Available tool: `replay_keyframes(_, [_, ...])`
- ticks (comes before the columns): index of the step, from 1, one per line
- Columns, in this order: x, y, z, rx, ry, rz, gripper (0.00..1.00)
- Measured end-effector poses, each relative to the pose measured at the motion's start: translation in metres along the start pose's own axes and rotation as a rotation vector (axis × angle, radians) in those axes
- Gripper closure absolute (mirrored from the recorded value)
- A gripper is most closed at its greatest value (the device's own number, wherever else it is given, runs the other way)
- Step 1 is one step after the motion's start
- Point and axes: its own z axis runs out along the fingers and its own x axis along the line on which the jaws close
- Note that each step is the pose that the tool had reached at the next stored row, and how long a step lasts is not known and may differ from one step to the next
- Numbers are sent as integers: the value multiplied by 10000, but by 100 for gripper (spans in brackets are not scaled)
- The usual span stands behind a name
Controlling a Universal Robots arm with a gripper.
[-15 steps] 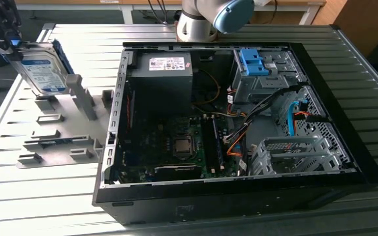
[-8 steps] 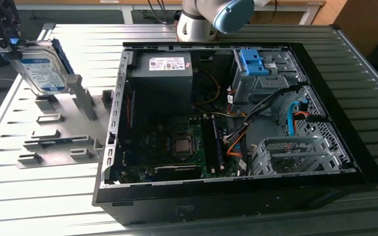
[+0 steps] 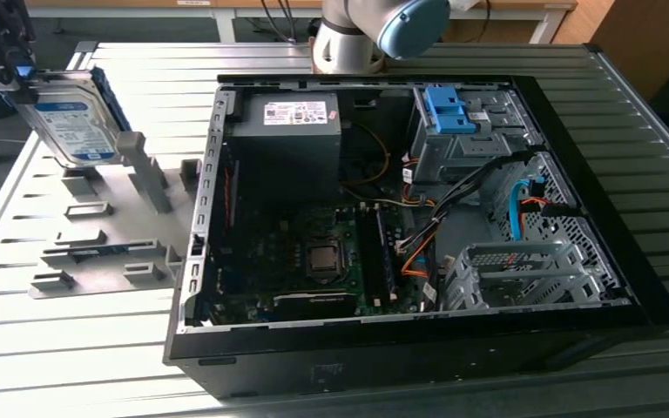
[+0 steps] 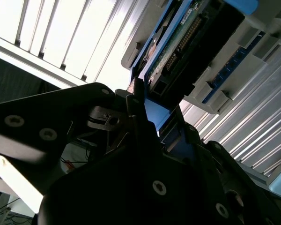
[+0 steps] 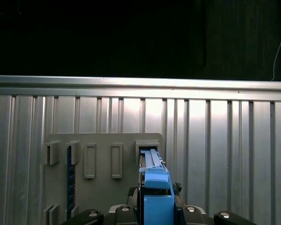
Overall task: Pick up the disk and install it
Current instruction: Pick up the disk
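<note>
The disk (image 3: 73,122), silver with a white-and-blue label and a blue frame, stands tilted on edge at the exterior view's far left. Its lower end is at the grey slotted holder (image 3: 102,235); I cannot tell whether they touch. My gripper (image 3: 15,74) is shut on the disk's upper end. In the first wrist view the disk's blue frame (image 5: 155,187) runs from between the fingers toward a holder slot (image 5: 147,145). The second wrist view shows the disk's green circuit-board side (image 4: 178,47) ahead of the black fingers (image 4: 136,108).
An open computer case (image 3: 416,209) lies on the slatted metal table (image 3: 660,174). Inside are a grey power supply (image 3: 286,131), the motherboard (image 3: 311,252), cables, a drive bay with a blue clip (image 3: 449,109) and a metal cage (image 3: 521,270). A blue strip (image 5: 70,178) stands in the holder.
</note>
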Motion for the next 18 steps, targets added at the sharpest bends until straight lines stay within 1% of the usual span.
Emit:
replay_keyframes(4, [-1,0,-8,0,0,0,64])
replay_keyframes(6, [-2,1,-46,0,0,-1,64])
replay_keyframes(18, [-2,1,-64,0,0,-1,64])
